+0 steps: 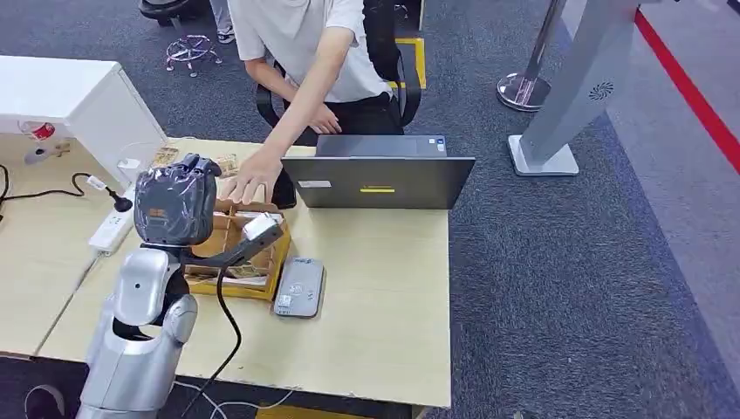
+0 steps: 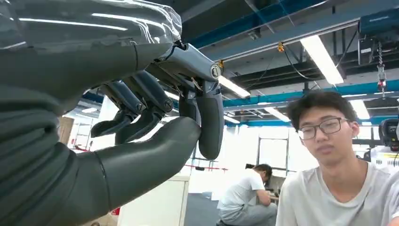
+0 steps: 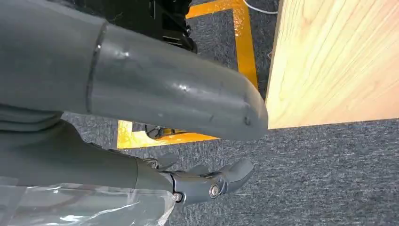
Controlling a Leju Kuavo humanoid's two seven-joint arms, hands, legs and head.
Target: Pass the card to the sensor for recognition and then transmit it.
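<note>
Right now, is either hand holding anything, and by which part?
Nothing. The left hand is raised, its curled fingers empty; the right hand hangs empty beside the table.

One laptop (image 1: 377,170), one sensor (image 1: 299,286).

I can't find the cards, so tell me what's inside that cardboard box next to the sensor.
The cardboard box holds brownish paper or card pieces near its front edge. The robot's raised left hand and arm cover most of the inside, so any cards can't be confirmed. A person's hand reaches over its far side.
</note>
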